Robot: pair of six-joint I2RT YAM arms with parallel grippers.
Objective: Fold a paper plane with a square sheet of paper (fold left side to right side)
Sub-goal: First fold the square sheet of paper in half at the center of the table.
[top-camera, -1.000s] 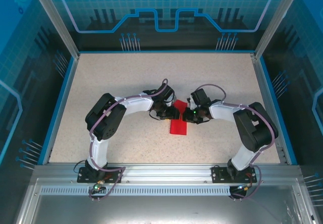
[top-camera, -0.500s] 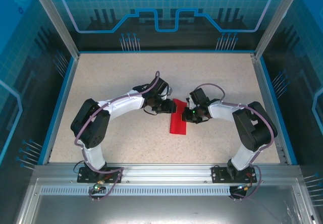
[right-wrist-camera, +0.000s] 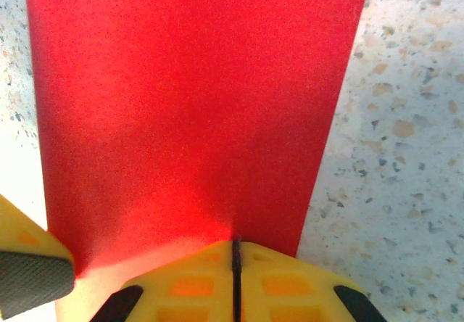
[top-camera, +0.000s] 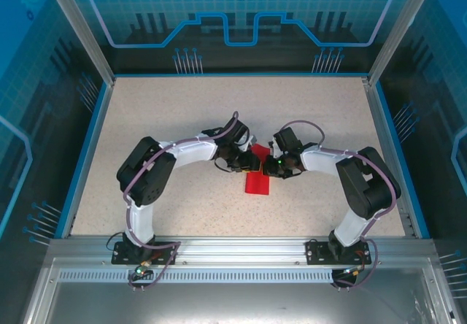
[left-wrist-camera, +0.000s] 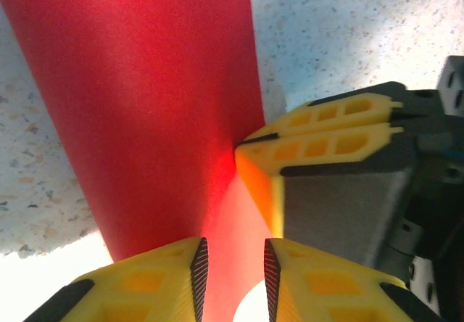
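Folded red paper [top-camera: 257, 182] flat on worktop [top-camera: 182, 120]. Right hand [right-wrist-camera: 235, 253] closed tight, tips on edge. Left hand [left-wrist-camera: 233, 271] slightly parted above, holding nothing.

Overhead view evenly lit, sharp, wrist views softer — white glare blown out at lower left, red paper [left-wrist-camera: 138, 83] glowing saturated.
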